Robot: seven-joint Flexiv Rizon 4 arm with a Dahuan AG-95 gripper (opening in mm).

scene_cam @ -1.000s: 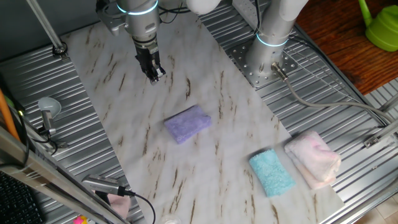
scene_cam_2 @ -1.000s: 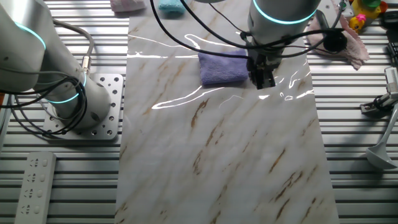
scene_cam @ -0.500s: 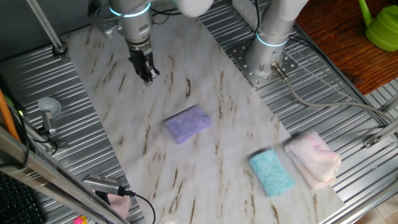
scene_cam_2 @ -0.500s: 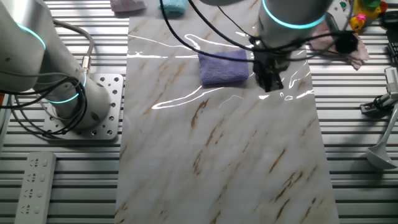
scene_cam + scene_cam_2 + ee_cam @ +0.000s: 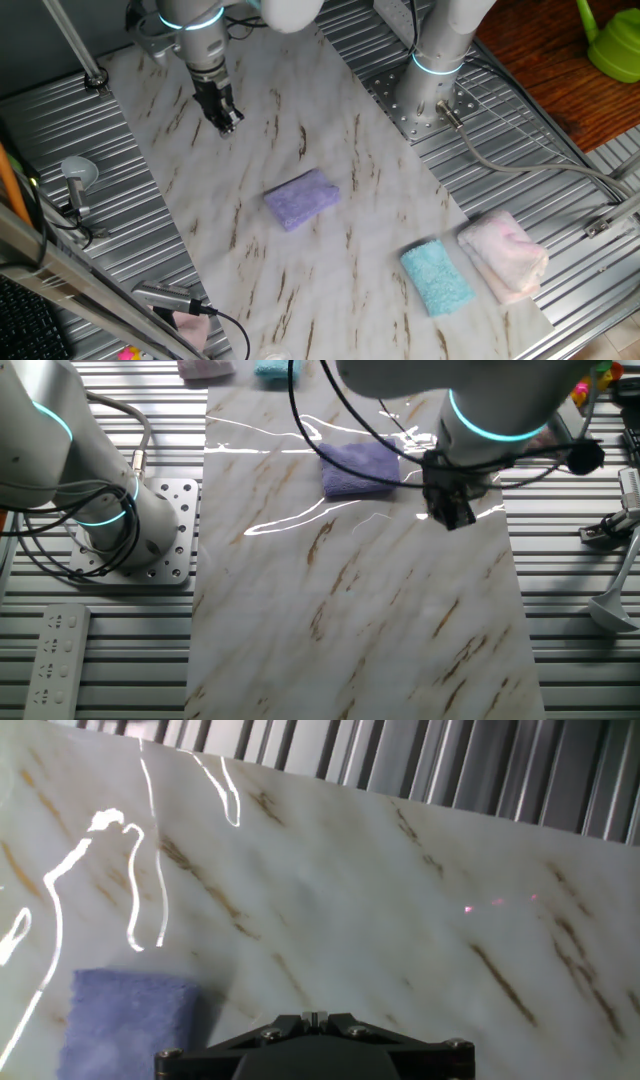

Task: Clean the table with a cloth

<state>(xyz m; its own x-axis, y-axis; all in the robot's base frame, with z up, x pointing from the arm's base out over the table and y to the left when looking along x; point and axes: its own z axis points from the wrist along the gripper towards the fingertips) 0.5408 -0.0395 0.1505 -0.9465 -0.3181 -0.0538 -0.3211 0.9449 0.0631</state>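
One claw [image 5: 227,124], fingers pressed together and holding nothing, hangs over the table [image 5: 380,230], well apart from the cloth [image 5: 301,198].

Two high fixed views from opposite ends of the table [image 5: 380,230], hand view close above it, all sharing the cloth [image 5: 301,198].

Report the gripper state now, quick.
Gripper: empty, hanging above the table, away from the cloth. Jaws are pressed together, closed.

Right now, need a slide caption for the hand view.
Claw's view over the marble table, purple cloth lying free at lower left.
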